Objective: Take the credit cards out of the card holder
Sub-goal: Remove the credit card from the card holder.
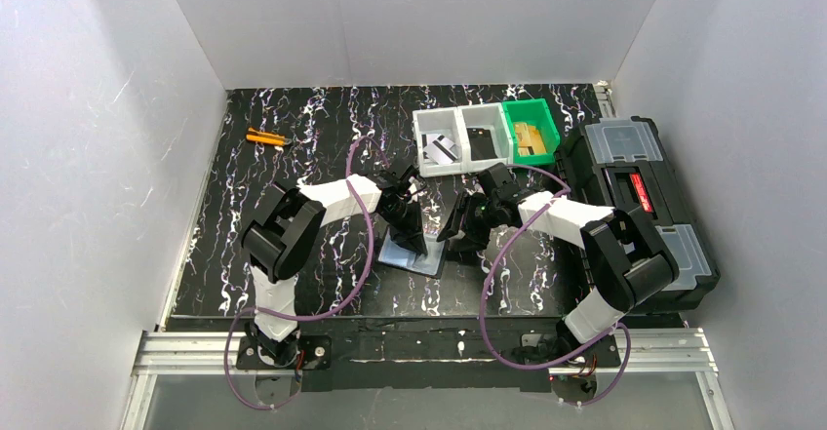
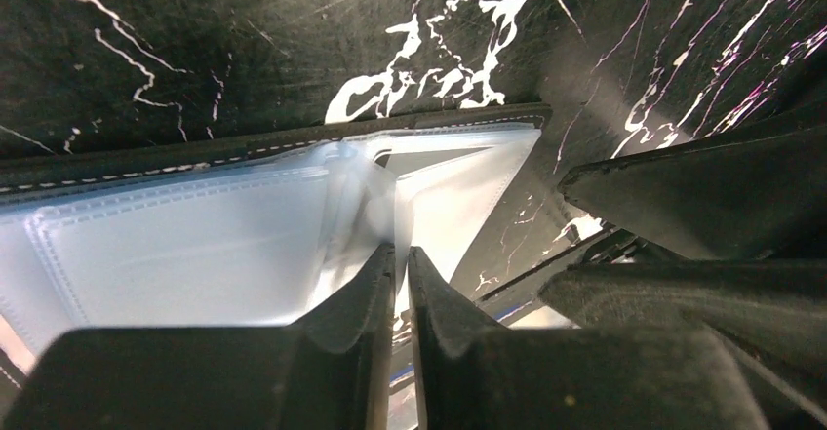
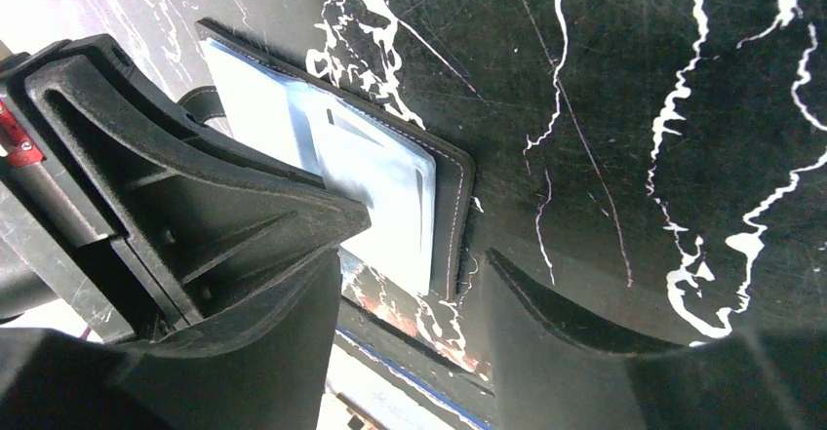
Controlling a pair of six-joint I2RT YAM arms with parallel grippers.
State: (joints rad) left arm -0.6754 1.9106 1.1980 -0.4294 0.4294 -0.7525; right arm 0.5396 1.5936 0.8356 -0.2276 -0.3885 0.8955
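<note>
The card holder (image 1: 413, 254) lies open on the table, its glossy blue-grey inside facing up; it also shows in the left wrist view (image 2: 195, 245) and the right wrist view (image 3: 380, 167). My left gripper (image 1: 408, 233) (image 2: 400, 253) points down into it, shut on a thin clear sleeve flap of the holder. My right gripper (image 1: 460, 235) (image 3: 414, 284) is open and low at the holder's right edge, with one finger over the sleeves and the other on the table. One silvery credit card (image 1: 444, 147) with a dark stripe lies in the left clear bin. I cannot tell if cards sit inside the sleeves.
Two clear bins (image 1: 458, 118) and a green bin (image 1: 530, 136) with tan blocks stand behind the grippers. A large black toolbox (image 1: 634, 196) fills the right side. Orange items (image 1: 265, 138) lie at the far left. White walls enclose the table.
</note>
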